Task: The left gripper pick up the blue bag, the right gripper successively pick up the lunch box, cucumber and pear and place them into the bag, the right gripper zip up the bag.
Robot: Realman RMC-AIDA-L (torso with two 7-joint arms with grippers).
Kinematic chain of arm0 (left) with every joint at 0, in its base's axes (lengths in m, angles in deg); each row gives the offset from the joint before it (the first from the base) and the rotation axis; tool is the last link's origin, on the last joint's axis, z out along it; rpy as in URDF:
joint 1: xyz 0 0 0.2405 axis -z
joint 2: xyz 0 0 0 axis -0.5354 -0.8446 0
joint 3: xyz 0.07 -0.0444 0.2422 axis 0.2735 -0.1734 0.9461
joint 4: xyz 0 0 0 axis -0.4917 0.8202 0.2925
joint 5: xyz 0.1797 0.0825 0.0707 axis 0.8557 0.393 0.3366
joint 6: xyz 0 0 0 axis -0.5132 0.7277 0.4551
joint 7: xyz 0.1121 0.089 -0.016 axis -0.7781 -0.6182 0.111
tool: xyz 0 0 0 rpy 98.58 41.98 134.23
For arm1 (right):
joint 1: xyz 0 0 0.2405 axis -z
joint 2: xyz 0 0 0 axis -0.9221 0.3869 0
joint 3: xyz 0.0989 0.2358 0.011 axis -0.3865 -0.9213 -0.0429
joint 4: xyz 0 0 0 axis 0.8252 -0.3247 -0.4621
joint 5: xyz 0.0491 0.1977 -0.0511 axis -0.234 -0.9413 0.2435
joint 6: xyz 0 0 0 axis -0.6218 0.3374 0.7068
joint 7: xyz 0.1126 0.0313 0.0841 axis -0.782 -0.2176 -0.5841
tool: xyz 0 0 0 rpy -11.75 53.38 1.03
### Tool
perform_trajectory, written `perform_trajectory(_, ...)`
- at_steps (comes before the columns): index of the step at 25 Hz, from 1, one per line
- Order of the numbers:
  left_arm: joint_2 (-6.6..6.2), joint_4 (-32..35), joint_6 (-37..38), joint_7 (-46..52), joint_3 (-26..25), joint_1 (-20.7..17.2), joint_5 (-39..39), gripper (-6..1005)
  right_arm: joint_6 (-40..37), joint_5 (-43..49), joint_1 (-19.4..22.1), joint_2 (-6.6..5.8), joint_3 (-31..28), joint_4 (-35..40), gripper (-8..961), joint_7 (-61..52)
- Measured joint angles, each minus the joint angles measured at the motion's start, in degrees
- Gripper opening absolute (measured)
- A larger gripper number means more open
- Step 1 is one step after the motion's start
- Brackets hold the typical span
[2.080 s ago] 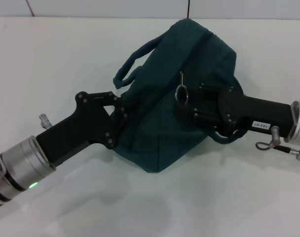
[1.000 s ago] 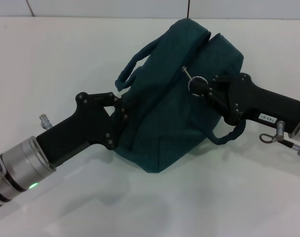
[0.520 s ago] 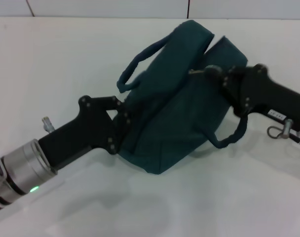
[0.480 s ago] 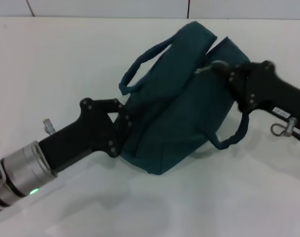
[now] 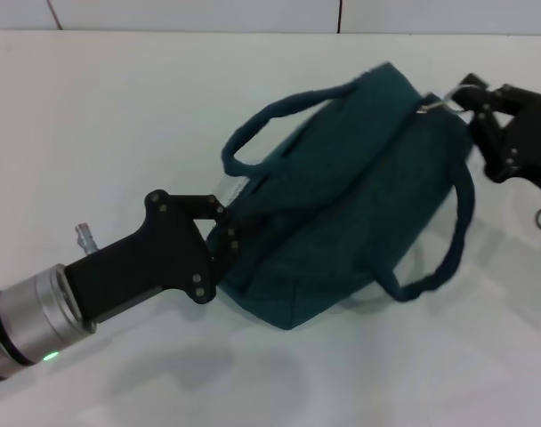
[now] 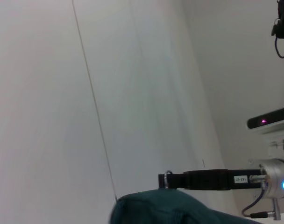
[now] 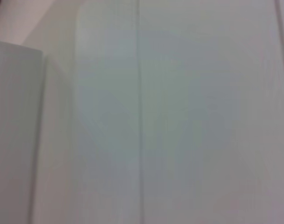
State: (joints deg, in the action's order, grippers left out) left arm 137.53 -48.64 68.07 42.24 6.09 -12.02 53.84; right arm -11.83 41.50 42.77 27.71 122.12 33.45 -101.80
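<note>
The blue bag [image 5: 342,213] lies on its side across the middle of the white table, stretched long, with its top seam drawn closed. My left gripper [image 5: 224,233] is shut on the bag's near left end. At the bag's far right corner my right gripper [image 5: 462,96] is shut on the silver zipper pull [image 5: 435,105]. In the left wrist view the bag's top [image 6: 170,210] shows low down, with the right gripper [image 6: 179,179] beyond it holding the zipper pull [image 6: 166,178]. The lunch box, cucumber and pear are out of view.
One rope handle [image 5: 279,111] arches over the bag's far side; the other handle [image 5: 448,249] loops down on the near right. The white table [image 5: 119,107] runs back to a tiled wall. The right wrist view shows only pale wall panels.
My right gripper has travelled right and away along the bag's top with the zipper pull, and the opening has closed. The bag has stretched and swung to the right. My left gripper has kept its hold.
</note>
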Motion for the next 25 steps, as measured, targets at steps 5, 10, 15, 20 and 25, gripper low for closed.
perform_trajectory(5, -0.43, 0.00, 0.08, 1.34, -0.08, 0.37, -0.93, 47, -1.29, -0.01, 1.77, -0.02, -2.75, 0.16, 17, 0.46)
perform_trajectory(10, -0.80, 0.01, 0.11, 3.23, -0.12, 0.48, -4.13, 47, -1.47, -0.01, 3.47, -0.07, -5.55, 0.15, 17, 0.50)
perform_trajectory(15, -1.37, 0.09, -0.54, 6.27, -0.12, 1.01, -6.57, 47, 0.68, 0.00, 3.88, -0.26, -6.58, -0.23, 17, 0.52)
perform_trajectory(20, -1.67, 0.10, -2.76, 8.81, -0.15, 2.34, -6.79, 47, 4.51, 0.20, 3.64, -0.26, -7.17, -0.46, 16, 0.52)
perform_trajectory(25, -1.76, 0.09, -3.71, 9.18, -0.19, 2.92, -6.90, 47, 5.48, 0.20, 3.53, -0.22, -7.23, -0.27, 28, 0.34)
